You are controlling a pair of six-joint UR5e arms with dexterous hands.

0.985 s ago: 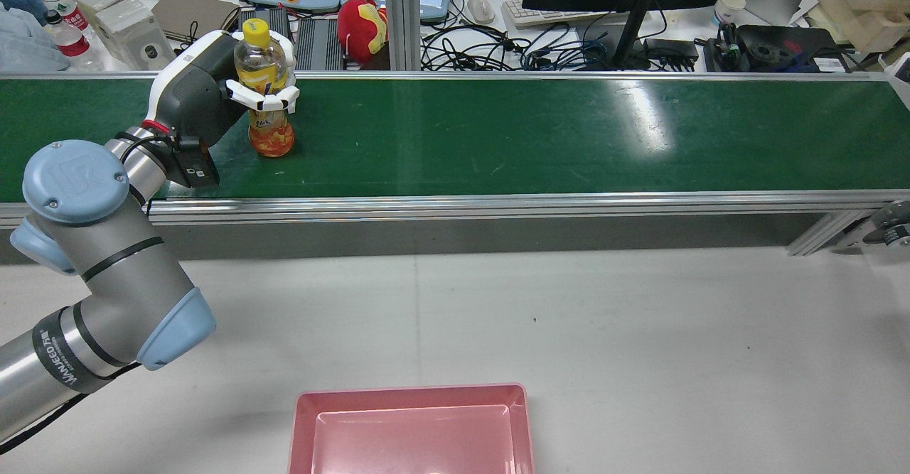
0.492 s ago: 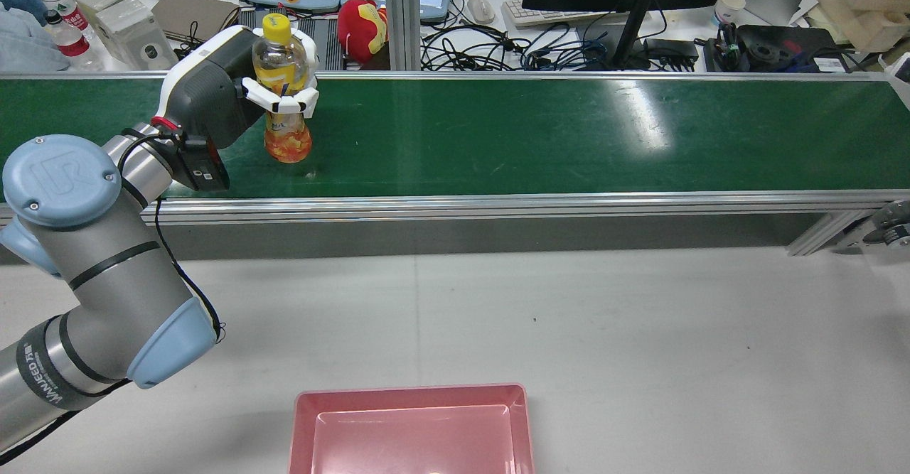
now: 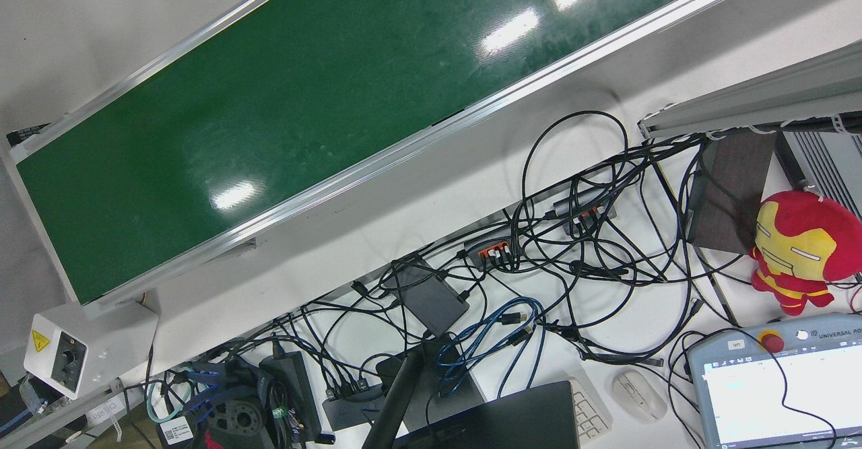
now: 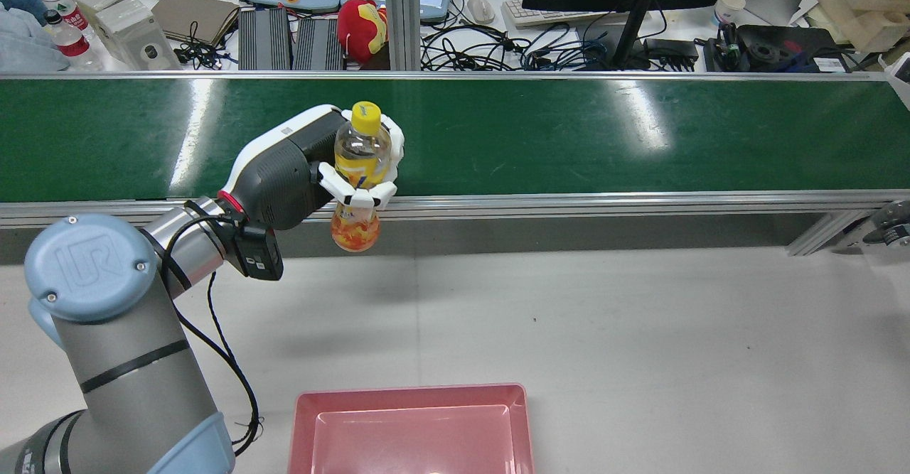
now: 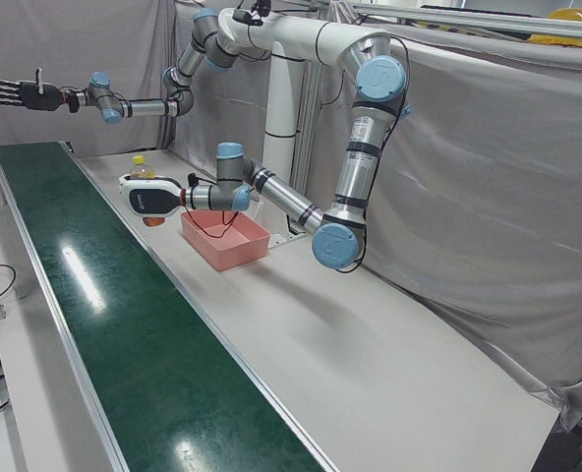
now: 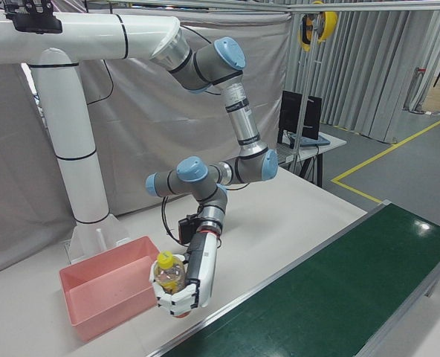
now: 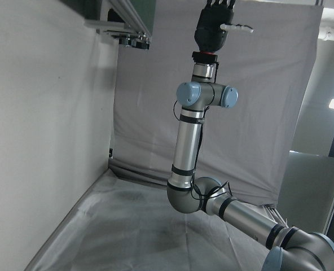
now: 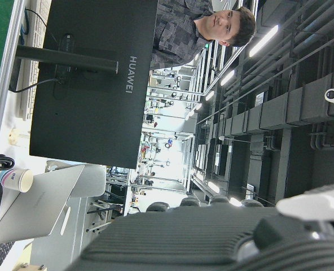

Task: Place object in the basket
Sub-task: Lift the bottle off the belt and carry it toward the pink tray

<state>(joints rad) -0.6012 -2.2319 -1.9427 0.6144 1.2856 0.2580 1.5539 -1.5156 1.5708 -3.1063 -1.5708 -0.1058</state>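
My left hand is shut on a clear bottle with a yellow cap and orange drink. It holds the bottle in the air, nearly upright, above the conveyor's near rail. The same hand and bottle show in the right-front view, and the hand in the left-front view. The pink basket sits on the white table at the near edge, below and right of the bottle; it also shows in the left-front view. My right hand is open, raised high and far from the bottle.
The green conveyor belt runs across the table, with an aluminium rail on its near side. The white tabletop lies between the rail and the basket. A monitor, cables and a red plush toy lie beyond the belt.
My left hand has lifted the bottle off the belt and carried it right and toward the near side, from the belt's far left to above the near rail.
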